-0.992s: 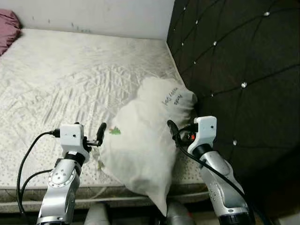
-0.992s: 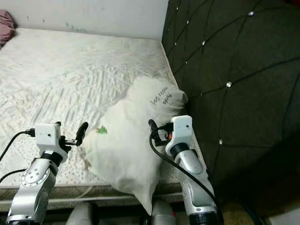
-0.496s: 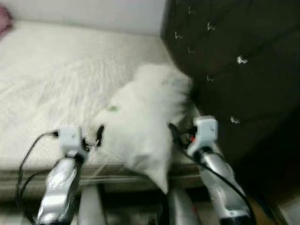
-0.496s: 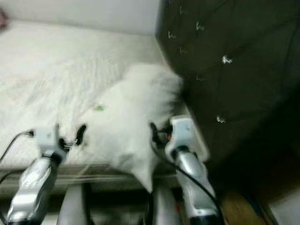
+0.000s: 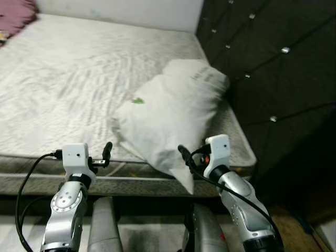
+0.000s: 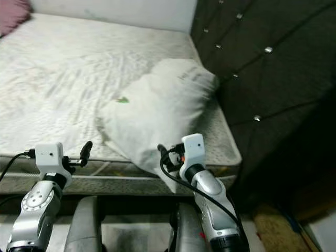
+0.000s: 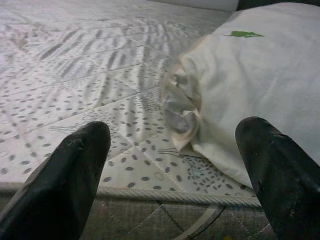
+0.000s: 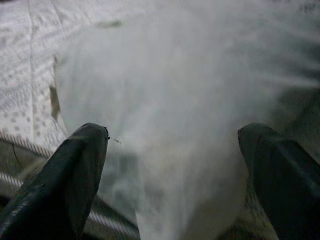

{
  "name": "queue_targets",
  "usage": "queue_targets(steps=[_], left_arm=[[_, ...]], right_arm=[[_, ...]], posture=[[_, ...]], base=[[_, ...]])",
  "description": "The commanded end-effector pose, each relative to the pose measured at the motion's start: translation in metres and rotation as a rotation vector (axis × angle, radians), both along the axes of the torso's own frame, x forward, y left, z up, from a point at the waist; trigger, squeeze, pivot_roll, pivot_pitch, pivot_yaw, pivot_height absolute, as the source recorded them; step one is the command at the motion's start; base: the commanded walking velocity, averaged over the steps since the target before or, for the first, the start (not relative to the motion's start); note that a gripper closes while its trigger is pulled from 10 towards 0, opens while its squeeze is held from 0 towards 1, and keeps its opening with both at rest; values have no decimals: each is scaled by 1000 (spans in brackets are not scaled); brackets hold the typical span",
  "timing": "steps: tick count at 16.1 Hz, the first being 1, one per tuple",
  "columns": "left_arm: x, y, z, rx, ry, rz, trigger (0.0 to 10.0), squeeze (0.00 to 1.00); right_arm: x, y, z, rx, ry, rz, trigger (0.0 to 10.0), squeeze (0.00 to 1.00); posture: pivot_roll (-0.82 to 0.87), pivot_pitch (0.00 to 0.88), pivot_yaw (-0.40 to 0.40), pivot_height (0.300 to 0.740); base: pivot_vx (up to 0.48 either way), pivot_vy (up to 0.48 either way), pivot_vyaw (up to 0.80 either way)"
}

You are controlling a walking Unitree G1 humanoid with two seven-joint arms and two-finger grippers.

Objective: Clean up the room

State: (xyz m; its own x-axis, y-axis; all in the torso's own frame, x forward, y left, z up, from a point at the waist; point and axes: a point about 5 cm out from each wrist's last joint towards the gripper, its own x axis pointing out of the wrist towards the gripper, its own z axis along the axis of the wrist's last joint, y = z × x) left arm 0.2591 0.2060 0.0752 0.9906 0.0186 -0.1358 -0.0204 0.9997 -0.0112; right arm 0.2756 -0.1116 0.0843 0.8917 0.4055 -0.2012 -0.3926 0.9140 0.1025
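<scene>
A white pillow [image 5: 173,110] with a small green mark lies on the bare quilted mattress [image 5: 68,84], against the headboard; one corner hangs over the mattress's front edge. My left gripper [image 5: 107,151] is open at the front edge, left of the pillow and apart from it. In the left wrist view its fingers [image 7: 75,165] frame the pillow's crumpled end [image 7: 182,107]. To the right of the overhanging corner, my right gripper [image 5: 183,154] is open too. The right wrist view has the pillow [image 8: 170,90] close ahead of its wide-apart fingers [image 8: 75,165].
A dark tufted headboard [image 5: 273,68] rises along the right side of the bed. Pink fabric [image 5: 16,13] lies at the far left corner. A white wall [image 5: 115,8] runs behind the bed. The mattress's piped front edge [image 5: 131,181] is just below the grippers.
The whole view has shifted and pulled back through a blur. Both grippers, which flanked the pillow over the mattress, now sit at its front edge. The pillow lies as before.
</scene>
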Motion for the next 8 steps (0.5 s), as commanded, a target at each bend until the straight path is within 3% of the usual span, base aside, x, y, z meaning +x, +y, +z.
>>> queue_targets(steps=[1,2,3,4,6,7,8], left_arm=[[0,0,1,14,2,3,10000,0],[-2,3,2,26,3,8,10000,0],[-6,6,3,45,8,15,10000,0],[-10,7,3,45,9,12,10000,0],[-21,9,6,62,-3,7,10000,0],[-25,9,8,53,-13,0,10000,1000],[-28,11,11,63,-17,6,10000,1000]], right_arm=[[3,0,-3,-10,45,27,10000,1000],[6,2,-10,-47,99,29,10000,1000],[13,2,-15,-54,138,-5,10000,729],[18,4,-15,-47,147,-17,10000,0],[28,12,-12,-68,130,-30,10000,0],[31,15,-11,-68,130,-39,10000,0],[36,18,-10,-71,128,-61,10000,0]], posture=[[1,38,-119,556],[15,48,-116,556],[29,56,-113,556],[43,63,-114,556],[72,75,-114,556],[84,80,-114,556],[96,87,-114,556]], base=[[0,0,0],[0,0,0],[0,0,0],[0,0,0],[0,0,0],[0,0,0],[0,0,0]])
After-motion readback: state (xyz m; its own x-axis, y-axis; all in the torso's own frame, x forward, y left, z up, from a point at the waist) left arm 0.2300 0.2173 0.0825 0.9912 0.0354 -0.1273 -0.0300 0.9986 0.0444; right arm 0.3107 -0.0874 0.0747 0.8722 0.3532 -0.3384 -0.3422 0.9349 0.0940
